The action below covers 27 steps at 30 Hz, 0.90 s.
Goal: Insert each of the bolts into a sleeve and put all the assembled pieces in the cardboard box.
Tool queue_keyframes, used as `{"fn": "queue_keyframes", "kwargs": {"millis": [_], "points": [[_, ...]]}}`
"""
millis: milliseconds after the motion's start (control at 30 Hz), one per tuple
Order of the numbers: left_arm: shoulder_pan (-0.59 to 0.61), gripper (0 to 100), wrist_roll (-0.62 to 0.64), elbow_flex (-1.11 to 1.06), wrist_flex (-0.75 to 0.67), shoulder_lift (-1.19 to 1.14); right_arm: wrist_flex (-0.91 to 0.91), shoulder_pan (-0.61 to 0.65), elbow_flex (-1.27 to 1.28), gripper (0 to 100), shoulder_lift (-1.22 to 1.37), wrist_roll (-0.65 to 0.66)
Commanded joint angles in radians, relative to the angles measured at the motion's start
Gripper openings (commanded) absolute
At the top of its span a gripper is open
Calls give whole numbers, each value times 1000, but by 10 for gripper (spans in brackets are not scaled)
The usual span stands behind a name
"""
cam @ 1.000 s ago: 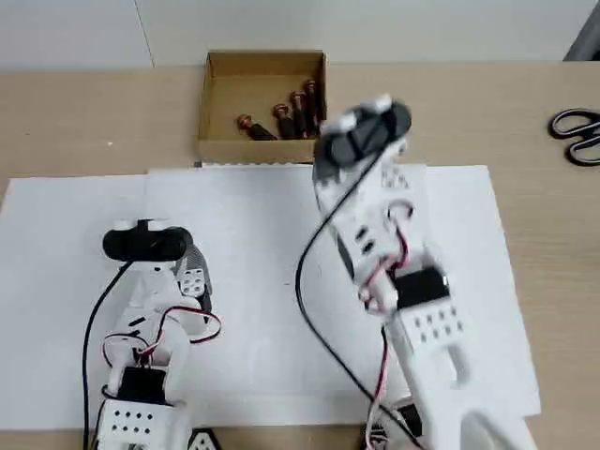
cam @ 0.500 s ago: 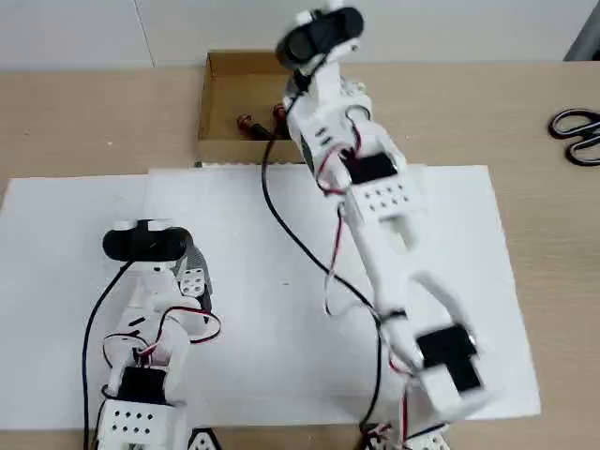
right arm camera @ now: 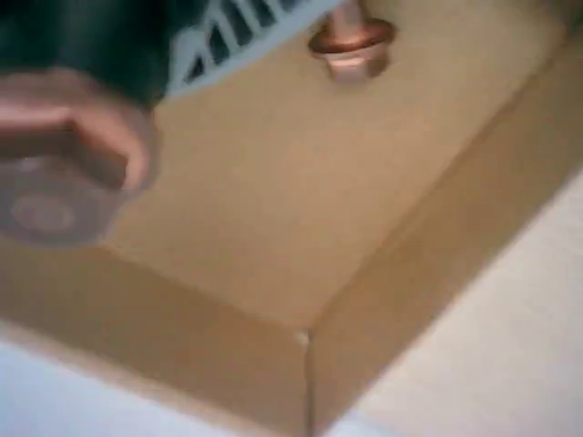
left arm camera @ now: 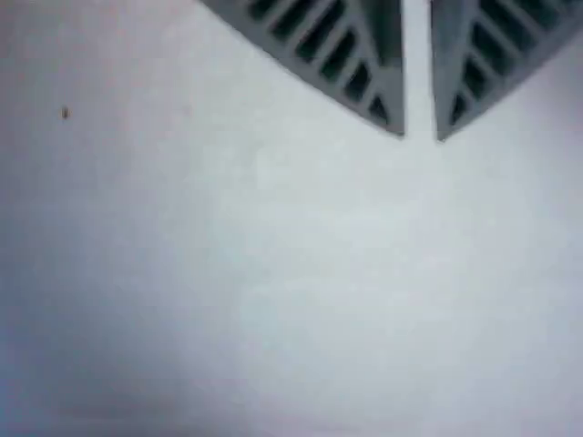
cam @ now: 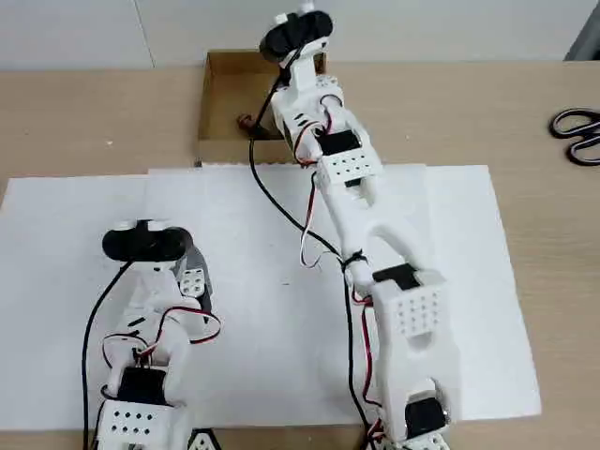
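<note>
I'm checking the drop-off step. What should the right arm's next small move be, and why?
Probably ease down a little and set its load on the box floor. The right gripper hangs over the cardboard box and its bare floor, with a blurred sleeve-like piece at its tip; whether that is gripped is unclear. A bolt head shows farther in.
</note>
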State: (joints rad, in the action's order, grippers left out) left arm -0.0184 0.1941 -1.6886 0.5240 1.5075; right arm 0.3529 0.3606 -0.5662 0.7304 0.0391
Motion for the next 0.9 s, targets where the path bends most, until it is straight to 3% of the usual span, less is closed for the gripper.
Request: {"fn": "queue_keyframes", "kwargs": {"millis": [0, 200, 367, 867], "points": [[0, 6, 0, 5, -23, 8, -24, -8, -135, 4, 30, 11], [0, 6, 0, 5, -23, 8, 7, -8, -160, 23, 85, 60], [0, 6, 0, 5, -23, 8, 94, -5, -160, 184, 90, 58], [0, 6, 0, 5, -23, 8, 104, -5, -160, 190, 81, 63]]}}
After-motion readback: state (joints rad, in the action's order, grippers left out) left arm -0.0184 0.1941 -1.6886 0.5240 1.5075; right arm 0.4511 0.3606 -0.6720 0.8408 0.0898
